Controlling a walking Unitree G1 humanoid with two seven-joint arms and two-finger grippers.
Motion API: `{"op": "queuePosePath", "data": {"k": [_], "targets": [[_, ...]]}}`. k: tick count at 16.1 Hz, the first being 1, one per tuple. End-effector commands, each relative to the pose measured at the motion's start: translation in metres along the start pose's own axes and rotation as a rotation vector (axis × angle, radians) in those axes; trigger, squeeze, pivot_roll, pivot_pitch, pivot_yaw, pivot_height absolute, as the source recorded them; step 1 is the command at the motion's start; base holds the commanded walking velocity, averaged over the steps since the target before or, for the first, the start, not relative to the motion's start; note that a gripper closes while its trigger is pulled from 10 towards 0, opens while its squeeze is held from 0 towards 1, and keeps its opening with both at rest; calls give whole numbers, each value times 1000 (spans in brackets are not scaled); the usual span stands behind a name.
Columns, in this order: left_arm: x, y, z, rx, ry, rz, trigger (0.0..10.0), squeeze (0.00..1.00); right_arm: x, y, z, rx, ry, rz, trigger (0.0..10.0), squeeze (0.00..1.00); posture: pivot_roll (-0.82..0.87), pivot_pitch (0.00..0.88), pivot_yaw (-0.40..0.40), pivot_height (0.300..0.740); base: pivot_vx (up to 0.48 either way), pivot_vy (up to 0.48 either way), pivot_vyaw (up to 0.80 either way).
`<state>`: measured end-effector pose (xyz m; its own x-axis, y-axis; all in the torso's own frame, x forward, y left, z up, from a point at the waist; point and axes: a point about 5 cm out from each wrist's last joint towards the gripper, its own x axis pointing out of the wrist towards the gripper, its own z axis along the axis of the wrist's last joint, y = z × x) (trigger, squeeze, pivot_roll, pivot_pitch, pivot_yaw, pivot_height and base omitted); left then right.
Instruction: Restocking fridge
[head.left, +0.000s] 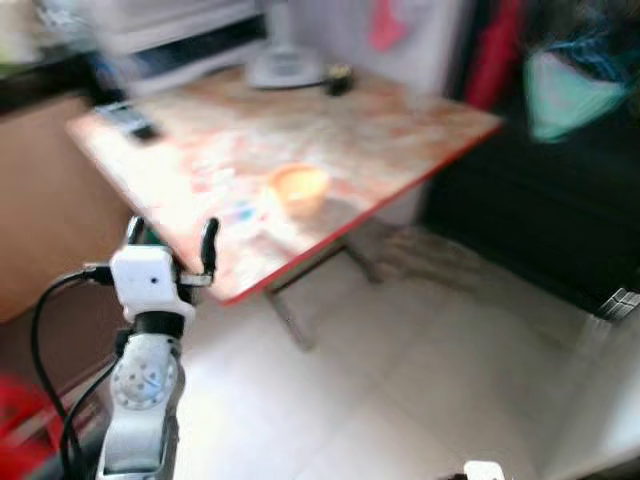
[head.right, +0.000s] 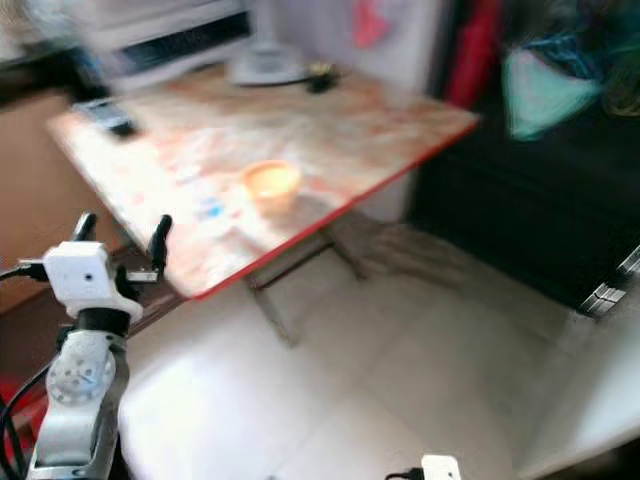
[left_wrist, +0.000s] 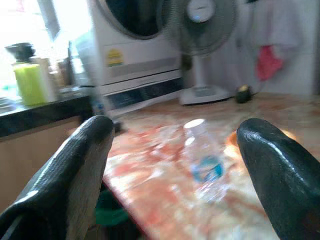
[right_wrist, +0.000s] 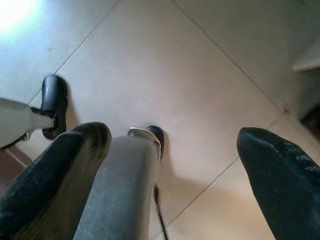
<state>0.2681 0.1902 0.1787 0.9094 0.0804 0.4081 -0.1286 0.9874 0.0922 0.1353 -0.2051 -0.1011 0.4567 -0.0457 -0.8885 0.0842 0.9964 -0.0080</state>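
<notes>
The bottle (left_wrist: 204, 162) is your target: a clear plastic one with a blue label, standing upright on the table (head.left: 400, 130).

Left eye view: it is only a pale blur at centre-left (head.left: 243, 215), just beside an orange bowl (head.left: 297, 187). Your left gripper (head.left: 172, 243) sits at lower left, raised at the table's near edge, fingers spread wide with nothing between them. The bottle lies ahead of it and slightly to the right — the left arm is clearly the nearer one. I can't tell what the bowl holds.

Right eye view: same layout, blurred. The table's red edge runs diagonally across the middle, with tiled floor (head.right: 400, 380) below.

Left wrist view: the bottle stands at centre, framed between the two black fingers (left_wrist: 75, 165), its long axis vertical. Beyond it, upper centre, a fan (left_wrist: 200, 30) and a large white appliance (left_wrist: 135, 45).

Right wrist view: the right gripper (right_wrist: 172, 175) hangs idle — fingers wide apart, pointed at floor tiles.
</notes>
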Motion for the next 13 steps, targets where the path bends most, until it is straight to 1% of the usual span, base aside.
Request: {"op": "queuePosePath", "data": {"k": [1, 2, 3, 6, 7, 8, 9, 10, 13], "targets": [[0, 4, 4, 2, -2, 14, 10000, 0, 0, 2, -3, 9, 5, 6, 10000, 0, 41, 82, 15, 740, 0, 0, 800], [0, 4, 5, 2, 3, 14, 10000, 0, 0, 2, -3, 8, 5, 6, 10000, 0, 41, 82, 15, 740, 0, 0, 800], [1, 1, 3, 8, 39, 2, 10000, 0, 0, 3, -5, 9, 12, 13, 10000, 0, 22, 63, 16, 740, 0, 0, 0], [3, 0, 0, -19, 71, 9, 10000, 0, -1, 4, -6, -2, 15, 26, 10000, 0, 18, 51, 18, 740, 0, 0, 0], [3, -1, -1, -42, 91, 7, 10000, 0, 0, 4, -6, -3, 15, 26, 10000, 0, 18, 47, 19, 740, 0, 0, 0], [3, -3, -5, -59, 120, -17, 10000, 0, 0, 4, -6, 3, 14, 24, 10000, 0, 18, 44, 20, 740, 0, 0, 0], [1, -7, -8, -25, 131, -58, 10000, 0, 0, 4, -5, 11, 13, 20, 10000, 0, 12, 43, 22, 740, 0, 0, 0], [0, -7, -9, 6, 129, -67, 10000, 0, 0, 4, -5, 13, 13, 20, 10000, 0, 12, 43, 22, 740, 0, 0, 0], [0, -7, -8, 5, 133, -67, 10000, 0, 0, 4, -5, 13, 13, 20, 10000, 0, 12, 43, 22, 740, 0, 0, 0]]}}
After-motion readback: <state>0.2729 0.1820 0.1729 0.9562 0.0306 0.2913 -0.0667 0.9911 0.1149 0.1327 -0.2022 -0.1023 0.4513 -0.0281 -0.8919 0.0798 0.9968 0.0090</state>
